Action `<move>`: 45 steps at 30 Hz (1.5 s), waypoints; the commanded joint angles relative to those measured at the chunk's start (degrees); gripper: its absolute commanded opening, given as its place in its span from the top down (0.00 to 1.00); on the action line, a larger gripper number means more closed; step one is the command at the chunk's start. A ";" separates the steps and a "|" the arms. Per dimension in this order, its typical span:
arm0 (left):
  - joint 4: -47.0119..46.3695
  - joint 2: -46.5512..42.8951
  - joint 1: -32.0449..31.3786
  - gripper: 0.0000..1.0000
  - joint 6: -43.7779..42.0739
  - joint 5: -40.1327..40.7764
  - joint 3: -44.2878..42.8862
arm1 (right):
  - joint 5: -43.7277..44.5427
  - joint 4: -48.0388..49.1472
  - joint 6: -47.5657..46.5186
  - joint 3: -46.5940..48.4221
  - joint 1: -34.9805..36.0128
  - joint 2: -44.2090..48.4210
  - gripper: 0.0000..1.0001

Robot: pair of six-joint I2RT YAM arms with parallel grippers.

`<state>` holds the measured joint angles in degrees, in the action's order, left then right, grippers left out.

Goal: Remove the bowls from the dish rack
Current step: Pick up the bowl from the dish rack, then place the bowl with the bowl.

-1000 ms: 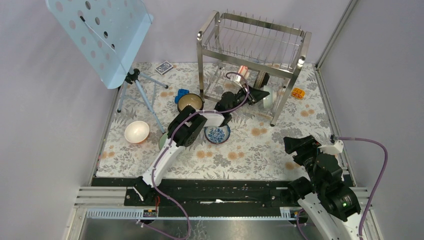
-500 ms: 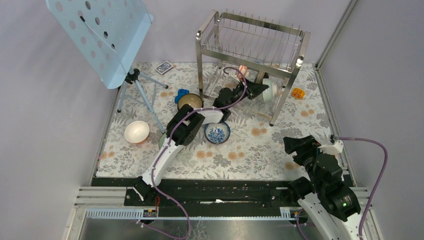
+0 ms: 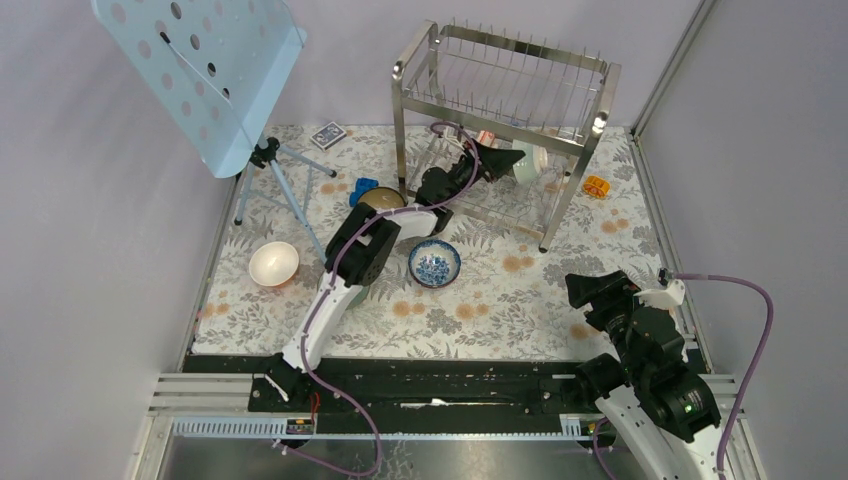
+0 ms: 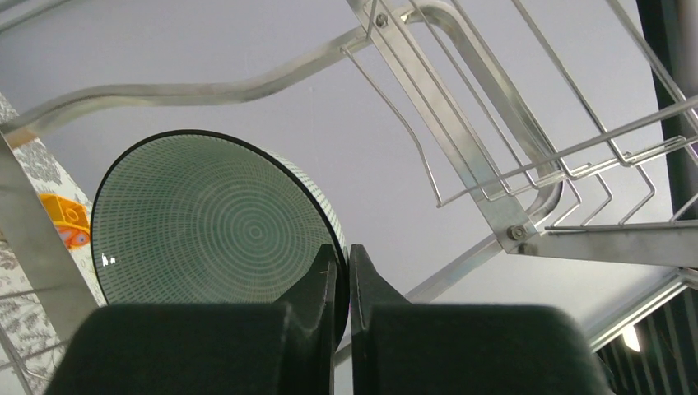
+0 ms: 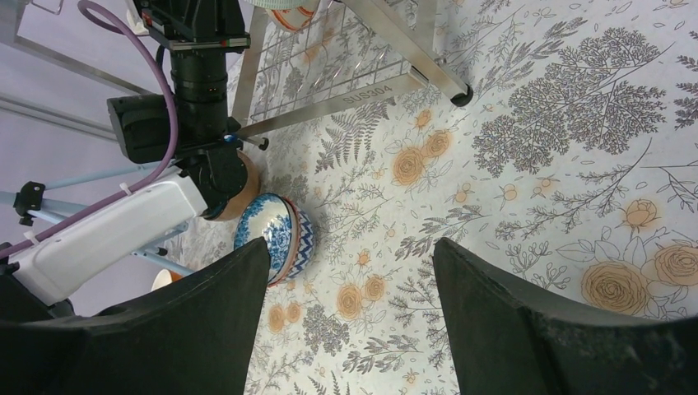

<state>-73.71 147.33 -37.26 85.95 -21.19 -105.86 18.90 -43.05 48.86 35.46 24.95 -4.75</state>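
One pale green bowl (image 4: 206, 222) in dish rack (image 3: 400, 130)

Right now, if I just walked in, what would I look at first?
The shiny dish rack stands tall at the back. Inside it, the left gripper pinches a pale green bowl by its rim. A big pale blue music stand leans over the far left corner.

Left end effector (image 4: 342, 259) lifted pale green bowl (image 4: 214, 222) (also farther back).

Plain lilac walls (image 3: 90, 250), floral tablecloth (image 3: 500, 300) (grey leaves, orange blooms), pale blue perforated music stand (image 3: 215, 85) far left
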 commanded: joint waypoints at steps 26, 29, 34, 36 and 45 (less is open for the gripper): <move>-12.20 -48.56 -2.28 1.00 -1.75 -8.83 54.71 | -8.09 7.24 -7.48 3.36 -0.27 -6.33 0.19; -6.41 -54.98 -2.38 1.00 -4.65 -10.84 59.38 | -10.59 9.25 -9.13 4.05 -0.25 -8.92 0.19; 13.31 -67.66 -2.58 1.00 -16.50 -12.92 62.63 | -15.33 11.86 -11.01 5.53 -0.28 -13.39 0.19; 27.80 -72.82 -3.21 1.00 -25.29 -12.58 61.09 | -17.62 12.57 -11.54 6.11 -0.26 -15.13 0.19; 74.90 -85.89 -10.17 1.00 -55.35 3.93 54.69 | -26.19 13.38 -14.89 8.07 -0.25 -22.14 0.19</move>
<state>-17.87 65.93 -45.23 46.30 -26.48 -48.40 -1.67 -32.21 36.82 40.88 24.95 -24.58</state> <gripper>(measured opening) 0.041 0.812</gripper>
